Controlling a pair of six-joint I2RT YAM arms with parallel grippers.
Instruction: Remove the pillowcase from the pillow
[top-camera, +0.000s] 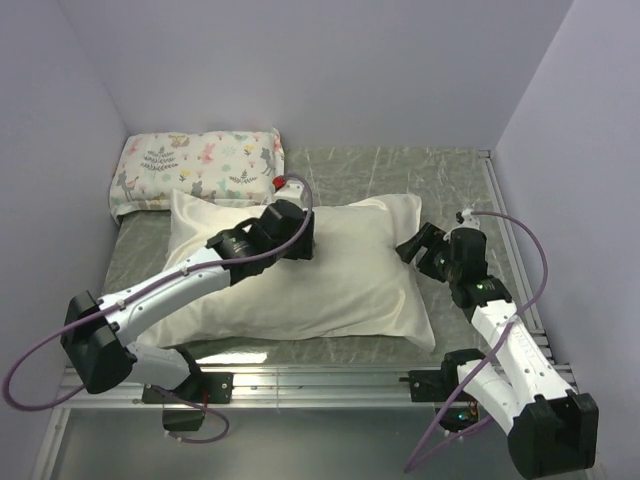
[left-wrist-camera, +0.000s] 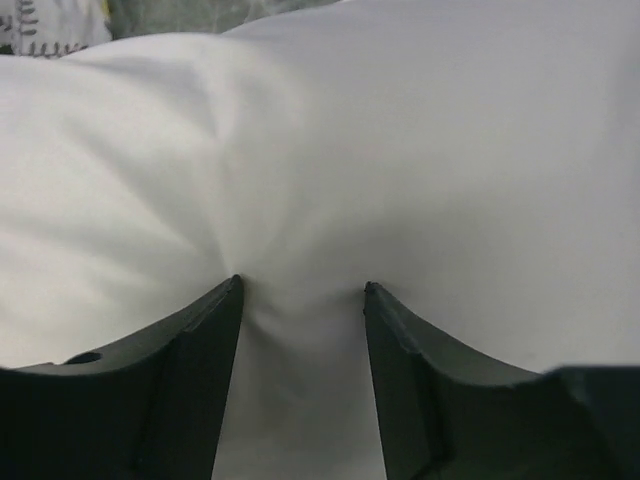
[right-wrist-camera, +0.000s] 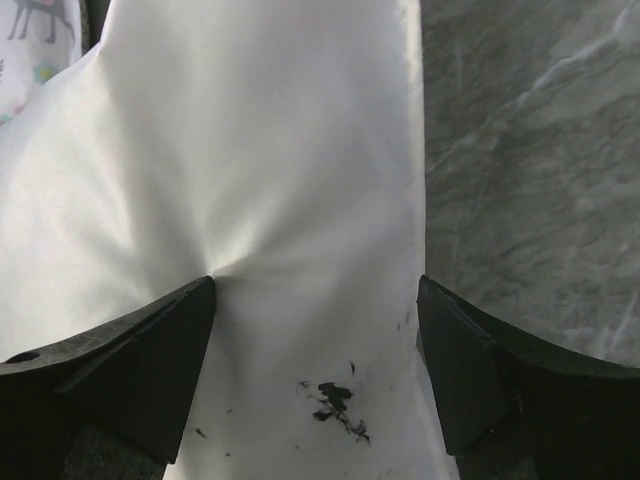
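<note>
Pillowcase (top-camera: 330, 290) lies in the middle of the table (top-camera: 400, 170), in front of the floral pillow (top-camera: 195, 165), with the pillow wholly inside it, hidden. Our left gripper (left-wrist-camera: 300, 290) presses spread jaws into the top, fabric puckering between them. Our right gripper (right-wrist-camera: 315, 285), also apart, straddles the right edge. We judge a deep pinch could catch the filling and drag both along.

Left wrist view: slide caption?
Left gripper, jaws open, pressed into the pillowcase; the fabric puckers in the gap.
</note>
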